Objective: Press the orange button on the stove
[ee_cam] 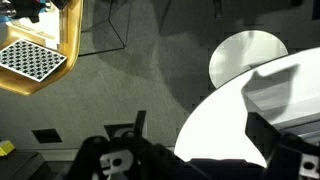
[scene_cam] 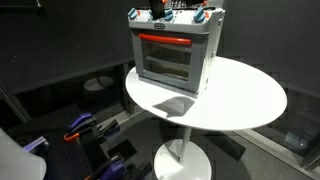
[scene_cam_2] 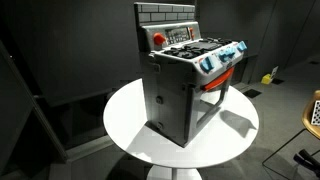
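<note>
Standing on white table [scene_cam: 250,100]: closed stove [scene_cam: 172,55].

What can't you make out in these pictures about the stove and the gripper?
Stove top: cut off by the upper edge in an exterior view.
Orange button: too small in an exterior view to tell whether it is pressed.
Gripper: a dark shape at the top edge of one exterior view, outside the other; dark at the wrist view's bottom edge, jaws unclear.
</note>
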